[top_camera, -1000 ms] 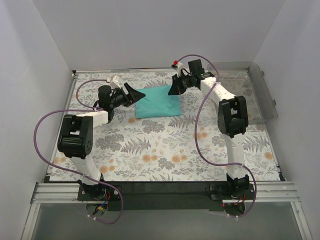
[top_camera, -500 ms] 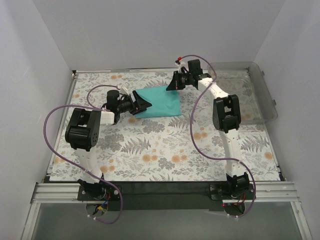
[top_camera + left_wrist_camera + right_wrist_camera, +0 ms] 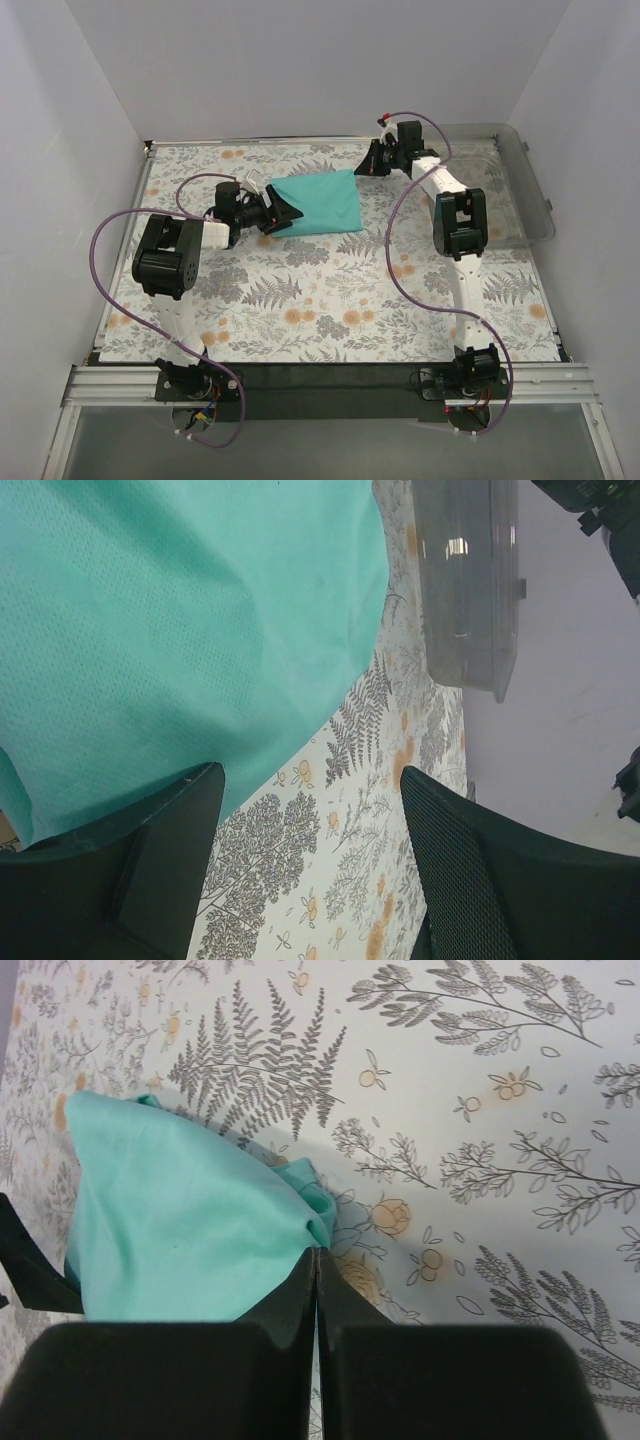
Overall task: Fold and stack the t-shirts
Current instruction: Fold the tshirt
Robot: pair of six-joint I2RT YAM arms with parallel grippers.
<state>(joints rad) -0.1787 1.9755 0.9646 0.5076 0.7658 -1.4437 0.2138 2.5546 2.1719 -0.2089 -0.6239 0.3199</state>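
Note:
A teal t-shirt [image 3: 317, 203] lies folded on the flowered table cover, toward the back middle. My right gripper [image 3: 369, 166] is at the shirt's far right corner. In the right wrist view its jaws are shut, and a bunched fold of the t-shirt [image 3: 190, 1230] is pinched at the tips of the gripper [image 3: 316, 1251]. My left gripper [image 3: 284, 213] sits low at the shirt's near left edge. It stands open [image 3: 310, 776], with bare table cover between the fingers, and one finger [image 3: 150, 870] overlaps the edge of the t-shirt [image 3: 170, 630].
A clear plastic bin [image 3: 500, 180] stands at the table's back right, also seen in the left wrist view as the bin [image 3: 465, 580]. White walls close in the sides and back. The flowered cover [image 3: 330, 290] spreads toward the near edge.
The right gripper has closed on the shirt's far right corner and moved right, drawing that corner with it. The left gripper came in to the shirt's left edge, then held still, open.

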